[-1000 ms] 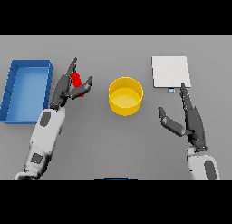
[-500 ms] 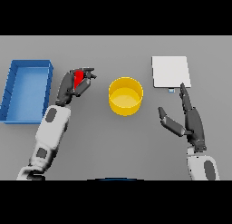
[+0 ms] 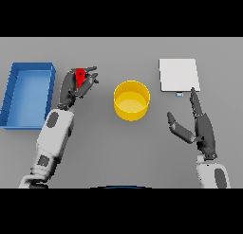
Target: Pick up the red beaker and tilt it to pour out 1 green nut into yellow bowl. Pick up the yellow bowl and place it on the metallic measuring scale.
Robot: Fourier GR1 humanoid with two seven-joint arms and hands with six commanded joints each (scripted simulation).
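The red beaker [image 3: 80,76] is mostly hidden inside my left hand [image 3: 75,89], whose fingers and thumb curl round it, left of the yellow bowl [image 3: 131,100]. The bowl stands at the table's middle and looks empty inside. No green nut shows. The metallic measuring scale [image 3: 178,75] lies flat at the back right. My right hand [image 3: 200,126] hovers open in front of the scale, right of the bowl, fingers pointing away from me and thumb spread to the left.
A blue open bin [image 3: 26,93] stands at the left edge, just left of my left arm. The grey table [image 3: 121,148] stretches bare in front of the bowl between both arms.
My left hand's fingers have closed round the red beaker, which they stood open beside a second ago. The right hand has stayed where it was.
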